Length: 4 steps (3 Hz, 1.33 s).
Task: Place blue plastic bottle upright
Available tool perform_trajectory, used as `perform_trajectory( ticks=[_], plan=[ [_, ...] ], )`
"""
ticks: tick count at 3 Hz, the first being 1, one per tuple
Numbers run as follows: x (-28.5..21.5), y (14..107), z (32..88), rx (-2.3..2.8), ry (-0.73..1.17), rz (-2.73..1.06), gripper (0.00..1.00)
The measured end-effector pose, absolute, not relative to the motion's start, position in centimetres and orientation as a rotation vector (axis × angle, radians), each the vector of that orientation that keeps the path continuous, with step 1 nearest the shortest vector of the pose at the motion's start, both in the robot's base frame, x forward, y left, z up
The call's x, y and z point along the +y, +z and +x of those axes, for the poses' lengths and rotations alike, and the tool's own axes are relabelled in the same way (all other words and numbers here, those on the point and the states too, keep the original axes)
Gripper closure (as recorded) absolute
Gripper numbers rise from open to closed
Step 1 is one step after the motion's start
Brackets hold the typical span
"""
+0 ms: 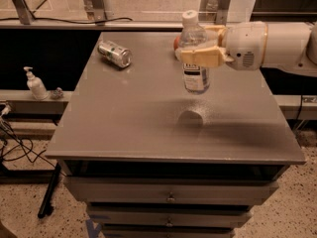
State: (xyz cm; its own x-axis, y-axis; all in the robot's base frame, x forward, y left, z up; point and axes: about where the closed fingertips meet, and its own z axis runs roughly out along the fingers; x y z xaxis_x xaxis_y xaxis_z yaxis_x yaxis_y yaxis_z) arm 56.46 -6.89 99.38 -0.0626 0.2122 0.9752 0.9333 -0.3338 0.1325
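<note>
The blue plastic bottle is clear with a white cap and a white-and-blue label. It hangs upright above the grey table, its base off the surface. My gripper comes in from the right on a white arm and is shut on the bottle's middle with tan fingers. A red apple is mostly hidden behind the bottle.
A silver-green drink can lies on its side at the table's back left. A small white pump dispenser bottle stands on a ledge left of the table. Drawers sit below the table front. Cables lie on the floor at left.
</note>
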Motion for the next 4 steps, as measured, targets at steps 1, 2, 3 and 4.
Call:
perform_trajectory(
  ticks=[1, 2, 3, 4],
  plan=[
    [-7.8, 98.3, 56.1, -1.231, -1.455, -1.548, 1.00],
    [-8.9, 97.0, 55.7, -1.175, -1.458, -1.558, 1.00],
    [-10.0, 95.9, 55.2, -1.132, -1.458, -1.573, 1.00],
    [-11.4, 94.8, 54.9, -1.096, -1.458, -1.589, 1.00]
  ],
)
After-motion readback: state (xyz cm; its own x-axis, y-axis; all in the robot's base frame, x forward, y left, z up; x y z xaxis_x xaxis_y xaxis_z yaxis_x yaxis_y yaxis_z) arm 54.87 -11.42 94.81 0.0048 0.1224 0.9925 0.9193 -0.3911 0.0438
